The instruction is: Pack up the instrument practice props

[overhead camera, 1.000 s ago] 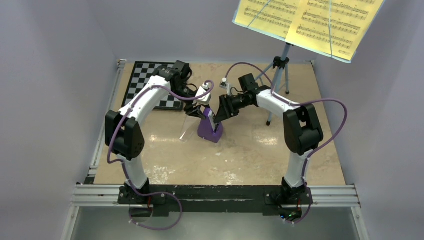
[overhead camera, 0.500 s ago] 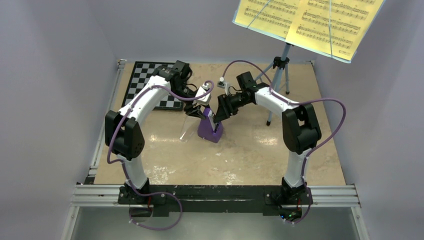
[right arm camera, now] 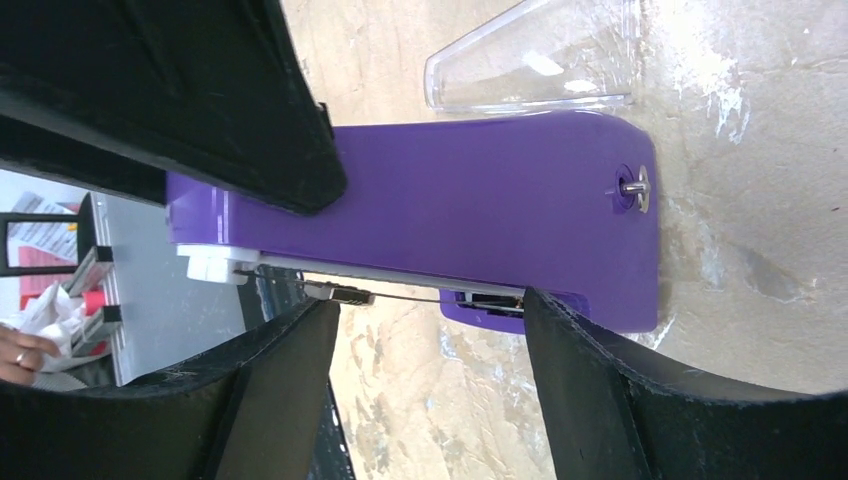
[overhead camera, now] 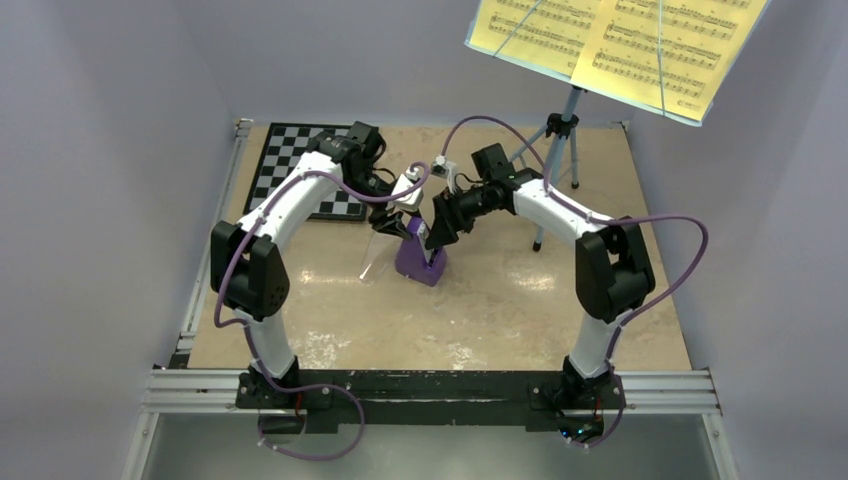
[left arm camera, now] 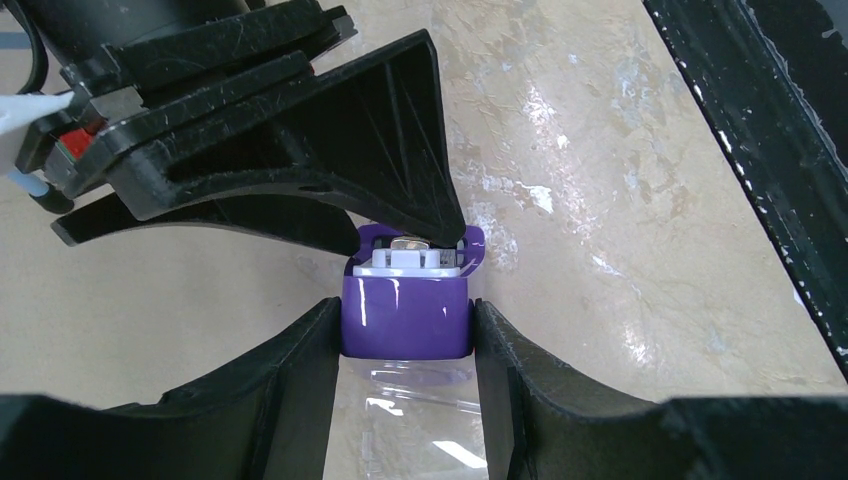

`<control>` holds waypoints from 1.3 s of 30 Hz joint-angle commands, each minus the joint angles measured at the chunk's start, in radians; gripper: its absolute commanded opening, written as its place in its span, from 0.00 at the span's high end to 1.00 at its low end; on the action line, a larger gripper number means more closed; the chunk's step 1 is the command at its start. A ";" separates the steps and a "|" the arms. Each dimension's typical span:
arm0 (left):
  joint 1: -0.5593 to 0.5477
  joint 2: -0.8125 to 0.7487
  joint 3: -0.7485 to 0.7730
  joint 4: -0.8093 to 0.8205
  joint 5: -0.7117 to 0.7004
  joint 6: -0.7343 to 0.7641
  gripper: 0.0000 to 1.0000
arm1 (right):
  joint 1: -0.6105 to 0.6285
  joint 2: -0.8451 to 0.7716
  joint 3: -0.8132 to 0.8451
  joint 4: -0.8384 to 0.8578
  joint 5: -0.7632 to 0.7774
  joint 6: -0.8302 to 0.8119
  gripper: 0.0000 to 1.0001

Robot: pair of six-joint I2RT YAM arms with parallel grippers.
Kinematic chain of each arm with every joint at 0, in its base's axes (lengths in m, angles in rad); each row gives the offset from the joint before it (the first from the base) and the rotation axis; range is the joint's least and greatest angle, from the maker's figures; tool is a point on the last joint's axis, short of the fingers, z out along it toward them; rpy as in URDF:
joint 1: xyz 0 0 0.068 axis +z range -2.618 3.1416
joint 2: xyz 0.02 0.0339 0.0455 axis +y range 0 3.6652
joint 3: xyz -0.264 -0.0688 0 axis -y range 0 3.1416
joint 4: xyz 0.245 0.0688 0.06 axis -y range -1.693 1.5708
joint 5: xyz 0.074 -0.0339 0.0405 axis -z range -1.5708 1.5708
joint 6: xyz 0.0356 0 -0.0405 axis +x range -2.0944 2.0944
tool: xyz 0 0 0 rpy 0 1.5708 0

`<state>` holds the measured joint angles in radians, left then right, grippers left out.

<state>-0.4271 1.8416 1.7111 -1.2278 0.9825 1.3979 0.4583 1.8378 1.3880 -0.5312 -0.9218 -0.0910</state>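
Clear plastic cover (overhead camera: 372, 262): lies on the beige table (overhead camera: 500, 300), left of centre in the top view, just beside the metronome.
Small purple pyramid metronome (overhead camera: 420, 255): upright at the centre, its thin metal pendulum rod (right arm camera: 340, 293) bare.
Left gripper (left arm camera: 405, 315): pinches the metronome top from both sides; I think it should only steady it, without tilting.
Right gripper (right arm camera: 430, 315): wide open and holding nothing, fingers spaced along the rod; close gently.
Pose: both grippers reach inward and meet at the metronome.
Light blue tripod stand (overhead camera: 560, 130), yellow music sheet (overhead camera: 620, 45): upper right, not yet packed.
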 commanded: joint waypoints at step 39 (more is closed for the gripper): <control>0.112 -0.648 -0.484 0.590 -0.479 -1.016 0.00 | -0.060 -0.455 -0.079 -0.236 0.233 -0.123 0.16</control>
<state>-0.3519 1.2385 1.3064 -0.7898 0.7254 0.7345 0.4095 1.4567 1.3151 -0.7055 -0.7910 -0.1947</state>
